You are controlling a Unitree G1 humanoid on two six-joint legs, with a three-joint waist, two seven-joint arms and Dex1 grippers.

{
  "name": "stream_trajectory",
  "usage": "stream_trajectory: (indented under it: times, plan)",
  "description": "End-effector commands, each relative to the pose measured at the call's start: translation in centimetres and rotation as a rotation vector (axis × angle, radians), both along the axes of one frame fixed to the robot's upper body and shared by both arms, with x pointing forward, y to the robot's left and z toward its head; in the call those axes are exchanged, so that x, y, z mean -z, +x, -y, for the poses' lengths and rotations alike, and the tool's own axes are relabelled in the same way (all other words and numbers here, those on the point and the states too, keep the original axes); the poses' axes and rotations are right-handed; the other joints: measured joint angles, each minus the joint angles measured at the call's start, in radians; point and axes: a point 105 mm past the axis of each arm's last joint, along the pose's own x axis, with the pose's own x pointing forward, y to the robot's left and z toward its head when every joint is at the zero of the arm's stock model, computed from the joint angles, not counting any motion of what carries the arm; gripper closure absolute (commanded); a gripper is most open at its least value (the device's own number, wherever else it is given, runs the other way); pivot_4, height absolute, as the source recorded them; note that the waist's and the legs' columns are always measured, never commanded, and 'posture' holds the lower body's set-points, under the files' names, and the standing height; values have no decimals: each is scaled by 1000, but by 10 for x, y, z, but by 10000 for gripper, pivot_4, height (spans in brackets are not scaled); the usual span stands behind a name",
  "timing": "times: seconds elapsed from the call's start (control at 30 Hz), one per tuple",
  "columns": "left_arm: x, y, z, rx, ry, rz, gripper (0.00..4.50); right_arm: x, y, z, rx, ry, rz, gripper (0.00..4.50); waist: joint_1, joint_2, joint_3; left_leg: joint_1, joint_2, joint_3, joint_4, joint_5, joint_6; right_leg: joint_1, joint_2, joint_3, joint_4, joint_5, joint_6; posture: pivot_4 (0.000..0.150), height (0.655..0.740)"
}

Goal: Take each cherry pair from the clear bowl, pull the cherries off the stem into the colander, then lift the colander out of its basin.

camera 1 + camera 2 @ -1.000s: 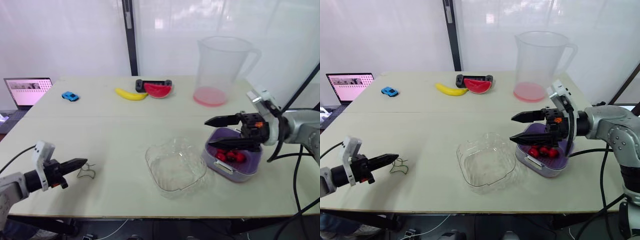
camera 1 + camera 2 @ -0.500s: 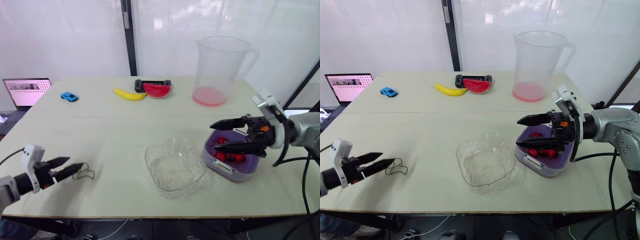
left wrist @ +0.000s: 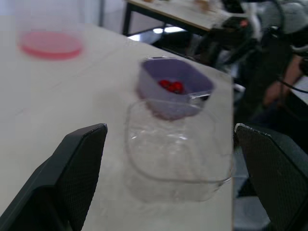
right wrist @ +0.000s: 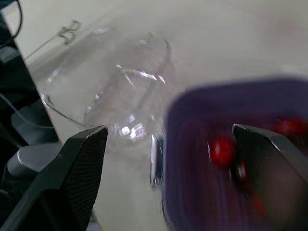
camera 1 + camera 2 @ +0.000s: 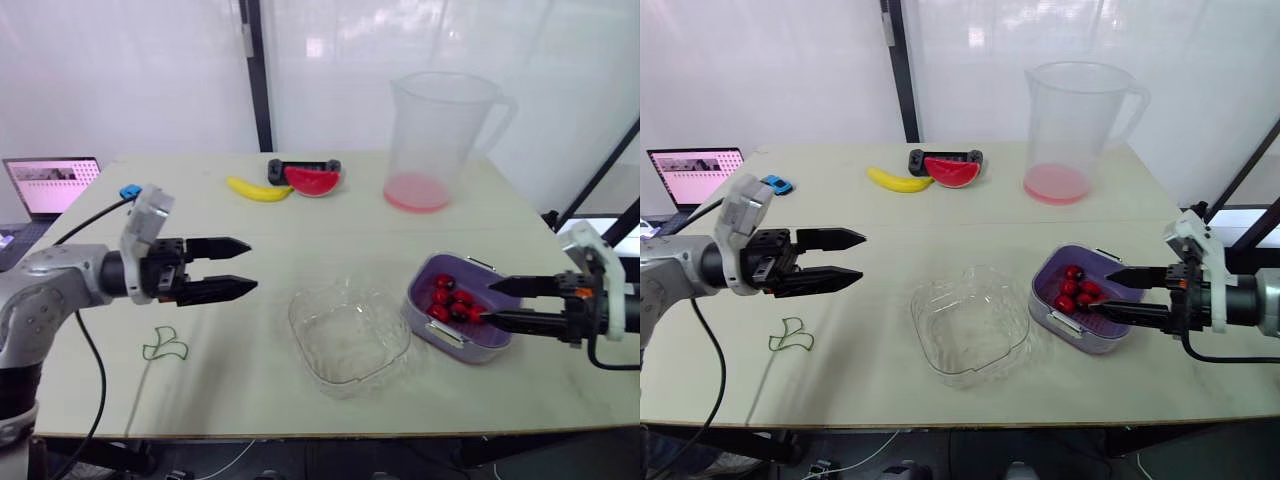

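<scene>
The clear bowl [image 5: 350, 335] sits near the table's front middle, and I see no cherries in it. Just right of it is the purple colander [image 5: 430, 278] in its basin [image 5: 478, 346], holding several red cherries [image 5: 452, 300]. My right gripper [image 5: 487, 302] is open at the colander's right rim, a little above it, fingertips pointing left over the cherries. My left gripper [image 5: 252, 266] is open and holds nothing, hovering above the table left of the bowl. A bare green stem [image 5: 165, 345] lies on the table below and to the left of it.
At the back of the table stand a large clear jug [image 5: 445, 135] with a pink bottom, a banana [image 5: 258, 189], a watermelon slice [image 5: 312, 180] and a blue toy car [image 5: 130, 191]. A laptop [image 5: 50, 185] stands at the far left. A thin cable [image 5: 135, 395] runs past the stem.
My left gripper opened, leaving the green stem on the table, then rose and moved right toward the bowl. My right gripper drew back rightward and lower, from above the colander to above its right rim.
</scene>
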Motion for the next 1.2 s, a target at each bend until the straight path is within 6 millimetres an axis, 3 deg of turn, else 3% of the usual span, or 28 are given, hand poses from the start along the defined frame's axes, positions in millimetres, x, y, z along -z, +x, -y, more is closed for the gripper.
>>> stream_trajectory:
  times: [0.03,0.27,0.37,0.47,0.63,0.73,1.03,1.2]
  plan:
    - [-1,-9,18,123,46,15,224,-6,-15,10,57,-60,36,0,1,0,0,0,0,0,0,0,0,1,0,0,0,0,0,1500,7400]
    - [-12,-5,38,253,30,85,224,7,-43,31,217,-296,78,0,7,0,0,2,0,0,2,0,0,5,1,-1,-2,0,0,1500,7400]
    - [-6,4,40,265,45,97,224,4,-52,21,242,-427,150,0,5,0,0,3,0,1,1,0,0,7,1,-2,-4,0,0,1500,7400]
    - [3,8,42,277,49,106,224,4,-62,-2,226,-450,46,0,-1,0,0,7,0,0,0,0,0,9,1,0,-4,0,0,1500,7400]
    - [13,11,46,271,38,115,224,0,-51,-31,169,-482,7,0,4,-1,0,8,1,-2,-1,0,0,11,1,-1,-6,0,0,1500,7400]
    - [20,14,47,258,48,129,224,8,-39,-41,135,-557,-12,0,7,-1,0,9,2,-2,-1,-1,1,14,0,-2,-9,0,0,1500,7400]
    - [24,10,45,229,31,147,224,22,6,-59,153,-632,-2,0,0,-1,0,7,2,-2,-2,-1,2,10,-1,-1,-10,0,0,1500,7400]
    - [23,11,40,192,36,156,224,31,16,-64,160,-634,-24,0,3,-1,0,4,2,-2,-2,-1,2,7,-1,-1,-9,0,0,1500,7400]
